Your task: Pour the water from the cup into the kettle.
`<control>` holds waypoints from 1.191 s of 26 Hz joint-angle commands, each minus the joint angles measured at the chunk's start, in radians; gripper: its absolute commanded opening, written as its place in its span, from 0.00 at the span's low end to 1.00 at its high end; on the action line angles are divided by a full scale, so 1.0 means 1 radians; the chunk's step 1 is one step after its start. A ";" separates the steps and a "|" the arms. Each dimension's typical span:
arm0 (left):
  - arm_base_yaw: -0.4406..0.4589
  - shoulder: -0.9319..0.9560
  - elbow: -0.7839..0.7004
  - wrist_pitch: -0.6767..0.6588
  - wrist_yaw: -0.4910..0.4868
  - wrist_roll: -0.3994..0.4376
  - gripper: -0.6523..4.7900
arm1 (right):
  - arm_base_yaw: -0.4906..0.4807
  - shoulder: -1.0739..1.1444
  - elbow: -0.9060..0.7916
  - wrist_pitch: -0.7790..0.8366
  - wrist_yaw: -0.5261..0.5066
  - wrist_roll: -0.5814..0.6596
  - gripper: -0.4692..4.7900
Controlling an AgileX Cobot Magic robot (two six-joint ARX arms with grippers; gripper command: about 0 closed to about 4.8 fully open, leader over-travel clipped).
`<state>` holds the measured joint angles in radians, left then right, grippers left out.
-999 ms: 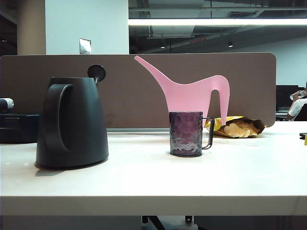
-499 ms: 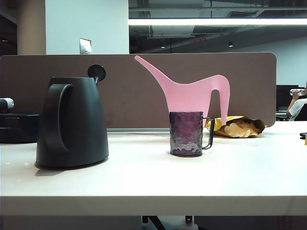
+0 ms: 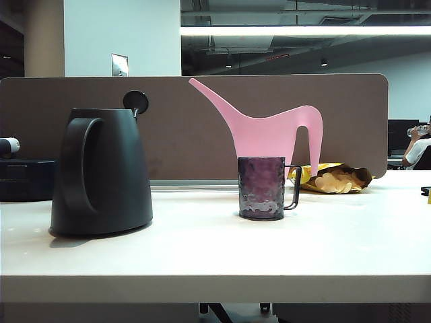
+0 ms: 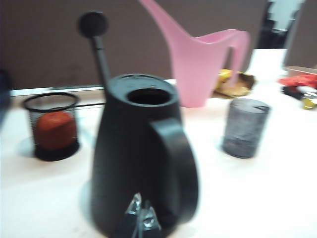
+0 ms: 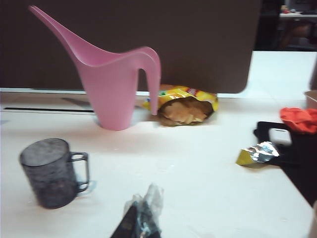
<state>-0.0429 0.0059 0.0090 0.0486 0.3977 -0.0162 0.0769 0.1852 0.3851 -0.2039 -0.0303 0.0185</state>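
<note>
— What stands on the bench [image 3: 337, 256]?
— The kettle [image 3: 101, 171] at left, the cup [image 3: 261, 188] near the middle, upright and well apart.
— And farther back?
— A pink watering can [image 3: 269, 131], an open chip bag [image 3: 333, 178] to its right, a mesh holder [image 4: 51, 126] behind the kettle.

- kettle [image 3: 101, 171]: matte black
- cup [image 3: 260, 188]: translucent purple, dimpled walls
- watering can [image 3: 269, 131]: pink
- chip bag [image 5: 182, 105]: yellow
- table [image 3: 269, 249]: cream-white
- partition panel [image 3: 182, 128]: brown
- mesh holder [image 4: 51, 125]: black, red object inside
</note>
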 commanded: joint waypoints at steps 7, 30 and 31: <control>0.000 0.000 0.004 0.011 0.182 -0.023 0.11 | 0.005 0.342 0.248 -0.054 -0.208 0.003 0.08; 0.000 0.000 0.004 0.009 0.191 -0.026 0.11 | 0.008 1.014 0.283 0.341 -0.382 0.004 0.94; 0.000 0.000 0.004 0.009 0.191 -0.026 0.11 | 0.008 1.042 0.283 0.366 -0.391 0.004 0.94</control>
<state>-0.0429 0.0059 0.0090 0.0479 0.5812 -0.0395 0.0826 1.1999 0.6640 0.0917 -0.3965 0.0212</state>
